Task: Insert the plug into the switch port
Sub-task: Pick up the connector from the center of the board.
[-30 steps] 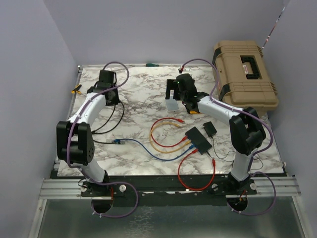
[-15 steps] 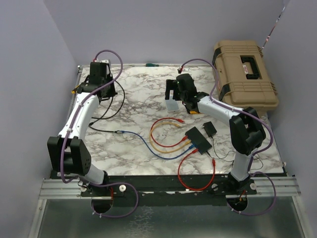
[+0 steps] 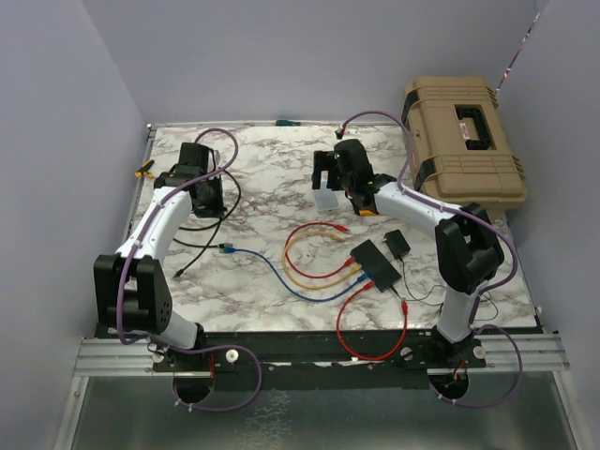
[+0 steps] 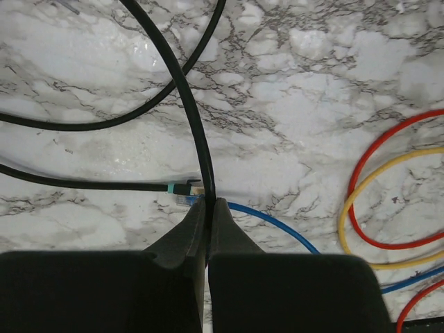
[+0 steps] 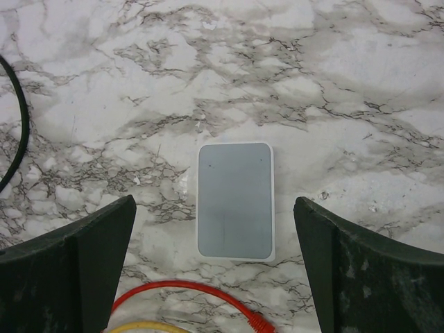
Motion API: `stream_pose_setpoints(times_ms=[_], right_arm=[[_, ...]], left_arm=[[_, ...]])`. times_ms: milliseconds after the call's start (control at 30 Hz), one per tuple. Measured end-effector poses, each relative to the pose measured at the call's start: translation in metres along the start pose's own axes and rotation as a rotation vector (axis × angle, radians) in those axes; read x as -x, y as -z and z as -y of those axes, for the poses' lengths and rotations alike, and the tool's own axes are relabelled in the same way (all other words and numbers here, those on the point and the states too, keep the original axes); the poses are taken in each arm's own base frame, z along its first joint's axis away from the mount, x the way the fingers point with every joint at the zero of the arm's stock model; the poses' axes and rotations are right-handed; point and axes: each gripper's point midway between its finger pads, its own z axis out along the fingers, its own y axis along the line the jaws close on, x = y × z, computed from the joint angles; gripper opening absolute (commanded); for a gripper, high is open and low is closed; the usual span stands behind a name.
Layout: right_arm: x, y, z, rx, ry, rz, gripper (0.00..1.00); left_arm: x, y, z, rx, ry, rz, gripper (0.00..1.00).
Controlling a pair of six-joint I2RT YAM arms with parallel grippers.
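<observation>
My left pincer (image 4: 207,208) is pinched fully shut on a loop of black cable (image 4: 189,97), with a plug (image 4: 189,186) just ahead of my tips. I judge I'm still fetching. Next I must carry the plug well rightward to the switch (image 3: 375,263), which only the overhead view shows.

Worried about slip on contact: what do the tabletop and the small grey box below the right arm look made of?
Tabletop: marble-patterned, probably laminate rather than stone; smooth, slight sheen in the left wrist view. Small grey box: seemingly moulded plastic, matte grey face, white rim, rounded corners.
</observation>
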Motion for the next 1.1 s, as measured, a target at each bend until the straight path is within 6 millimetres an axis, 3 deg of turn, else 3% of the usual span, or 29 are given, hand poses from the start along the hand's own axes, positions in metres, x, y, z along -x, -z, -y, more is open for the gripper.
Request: stream_pose_setpoints(times_ms=[167,267,600,767,867,933,1100], right_arm=[[0.003,0.01,-0.001,0.015,-0.003,0.006,1.0],[0.009,0.02,-0.003,0.035,-0.007,0.019,1.0],[0.046,0.062,-0.001,0.068,-0.014,0.113,1.0],[0.059,0.087,0.02,0.082,-0.073,0.148,1.0],[0.056,0.096,0.036,0.1,-0.132,0.142,0.99],[0.049,0.1,0.043,0.111,-0.169,0.127,0.98],[0.025,0.11,0.034,0.183,-0.215,0.074,0.95]], left_arm=[[0.014,0.03,0.015,-0.059,-0.034,0.096,0.0],[0.022,0.038,0.03,-0.092,-0.087,0.126,0.0],[0.026,0.046,0.12,-0.202,-0.438,0.183,0.0],[0.018,0.042,0.137,-0.189,-0.597,0.194,0.0],[0.01,0.04,0.144,-0.178,-0.692,0.212,0.0],[-0.001,0.036,0.148,-0.18,-0.752,0.215,0.0],[-0.047,0.034,0.15,-0.216,-0.908,0.215,0.0]])
